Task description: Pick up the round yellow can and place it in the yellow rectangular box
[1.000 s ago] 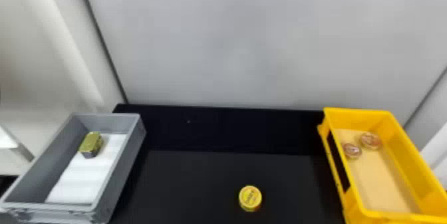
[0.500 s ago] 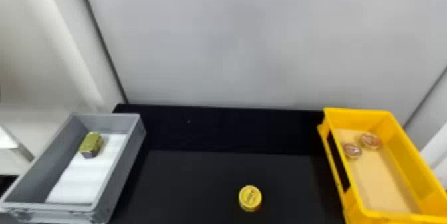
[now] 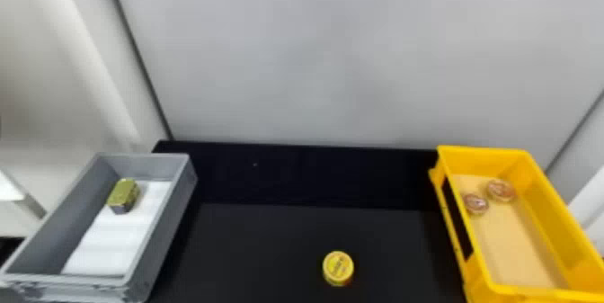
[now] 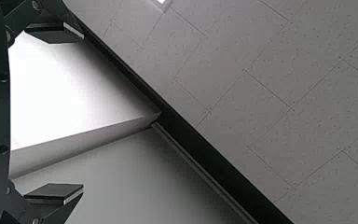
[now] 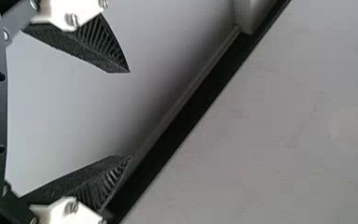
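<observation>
Your black tabletop point(image 3: 260, 243) runs between two boxes: the yellow rectangular box point(image 3: 546, 225) at its right edge and the grey box point(image 3: 177, 207) at its left. In the wrist views, your left claw point(image 4: 81, 112) and right claw point(image 5: 130, 114) are both spread wide, nothing between their fingers. You've got a green-topped tin point(image 3: 123, 194) toward the grey box's far end, two reddish round tins point(image 3: 501, 190) toward the yellow one's, and your round yellow can point(image 3: 338, 268) on the tabletop, well apart from its far edge.
</observation>
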Robot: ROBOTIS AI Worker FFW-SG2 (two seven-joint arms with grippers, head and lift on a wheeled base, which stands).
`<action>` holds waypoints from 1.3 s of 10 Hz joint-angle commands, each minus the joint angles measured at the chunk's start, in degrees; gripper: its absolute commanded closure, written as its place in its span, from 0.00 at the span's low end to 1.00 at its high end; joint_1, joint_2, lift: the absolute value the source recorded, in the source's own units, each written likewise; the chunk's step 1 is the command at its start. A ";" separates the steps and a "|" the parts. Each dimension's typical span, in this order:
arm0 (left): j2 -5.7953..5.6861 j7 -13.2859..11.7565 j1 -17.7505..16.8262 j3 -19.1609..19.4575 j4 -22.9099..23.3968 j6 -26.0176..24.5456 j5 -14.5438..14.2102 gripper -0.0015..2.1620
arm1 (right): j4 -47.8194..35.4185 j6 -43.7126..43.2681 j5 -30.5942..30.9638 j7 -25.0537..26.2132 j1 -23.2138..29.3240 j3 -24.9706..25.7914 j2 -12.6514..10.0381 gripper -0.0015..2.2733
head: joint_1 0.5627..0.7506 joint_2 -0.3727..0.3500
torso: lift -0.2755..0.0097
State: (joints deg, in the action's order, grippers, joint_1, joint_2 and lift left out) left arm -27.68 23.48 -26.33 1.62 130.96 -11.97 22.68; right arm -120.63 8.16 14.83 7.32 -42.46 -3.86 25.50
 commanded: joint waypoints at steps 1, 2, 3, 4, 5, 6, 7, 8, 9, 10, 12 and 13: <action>0.07 0.09 0.05 -0.13 0.00 0.10 0.00 0.07 | -1.89 14.79 -7.18 0.50 -0.07 -0.09 -0.89 0.02 | 0.53 0.59 | 0.93; 0.07 0.00 0.14 -0.13 0.00 0.19 0.00 0.07 | -2.06 20.86 -11.84 1.91 0.80 0.70 -2.48 0.02 | 0.53 0.59 | 0.93; 0.16 0.00 0.14 -0.30 0.00 0.19 0.00 0.07 | -1.62 30.18 -14.39 1.73 1.42 1.93 -4.67 0.02 | 0.53 0.59 | 0.93; 0.16 0.00 0.14 -0.39 0.00 0.10 0.00 0.07 | 0.22 40.20 -18.34 0.32 1.24 3.16 -6.08 0.02 | 0.53 0.59 | 0.93; 0.16 0.00 0.05 -0.39 0.00 0.10 0.00 0.07 | 2.86 48.38 -21.60 -3.28 1.07 4.74 -6.96 0.02 | 0.53 0.59 | 0.93; 0.07 0.00 0.05 -0.48 0.09 0.10 -0.09 0.07 | 5.49 54.71 -25.20 -5.83 1.42 5.36 -6.96 0.02 | 0.53 0.59 | 0.93; 0.07 0.00 0.05 -0.48 0.09 -0.08 -0.09 0.07 | 8.31 58.40 -27.13 -8.38 2.12 4.92 -6.69 0.02 | 0.53 0.59 | 0.93; 0.16 0.00 0.05 -0.66 0.09 -0.17 -0.09 0.07 | 12.09 60.51 -28.80 -12.07 2.91 4.22 -6.78 0.02 | 0.53 0.59 | 0.93; 0.16 0.00 -0.30 -1.09 0.09 -0.17 -0.18 0.07 | 15.69 60.60 -30.21 -15.59 4.32 3.34 -6.78 0.02 | 0.53 0.59 | 0.93; 0.34 0.00 -0.66 -1.53 0.00 -0.34 -0.18 0.07 | 19.03 60.51 -30.38 -19.90 6.34 2.37 -6.87 0.03 | 0.53 0.59 | 0.93; 1.13 0.00 -1.27 -1.97 -0.18 -0.25 -0.53 0.07 | 22.98 60.34 -29.86 -25.88 11.62 0.61 -7.31 0.03 | 0.53 0.59 | 0.93; 1.39 0.09 -1.71 -2.59 -0.44 -0.25 -0.62 0.07 | 25.45 60.07 -27.13 -32.21 13.02 -0.27 -7.92 0.03 | 0.53 0.59 | 0.93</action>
State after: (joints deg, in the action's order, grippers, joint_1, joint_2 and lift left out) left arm -26.73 23.51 -27.41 -0.33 130.83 -12.26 22.24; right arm -98.29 68.62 -14.78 -20.15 -32.17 -3.03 18.26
